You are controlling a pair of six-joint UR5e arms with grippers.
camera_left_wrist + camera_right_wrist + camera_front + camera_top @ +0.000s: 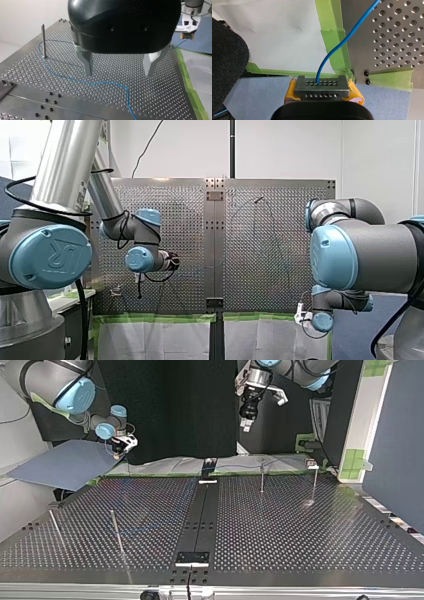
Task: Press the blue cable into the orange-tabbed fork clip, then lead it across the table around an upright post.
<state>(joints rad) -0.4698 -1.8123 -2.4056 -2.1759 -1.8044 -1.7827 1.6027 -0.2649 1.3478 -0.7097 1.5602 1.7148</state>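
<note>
Right wrist view, nearest first: right gripper (pixel 322 88), yellow-padded fingers apart, gripping a grey metal block with holes that the thin blue cable (pixel 337 45) runs into. From there the cable rises over the green tape (pixel 332 37) onto the perforated steel bench (pixel 397 37).

Left wrist view: left gripper (pixel 119 68), black body, bare metal fingers spread wide apart, nothing between them. It hangs above the bench, clear of the surface.

- The cable lies slack on the bench under and just ahead of these fingers.
- It wanders on toward the slim upright steel post (pixel 43 41), bends past the post's foot, close beside it, and carries on behind.
- Whether it touches the post I cannot tell.
- The left gripper is on the near side of the post, well apart from it.
- The right gripper is farther off still, out past the taped edge on the side away from the post.

Orange-tabbed fork clip: not made out in any view.

Judgement: first step not yet done. One end is held, the run lies loose, nothing is seated in a clip.

Next move, as I read it: the left gripper comes down over the slack run with one finger on each side, then closes. The wire is thin and lies flat on the holes, so the descent must be low and well centred.
</note>
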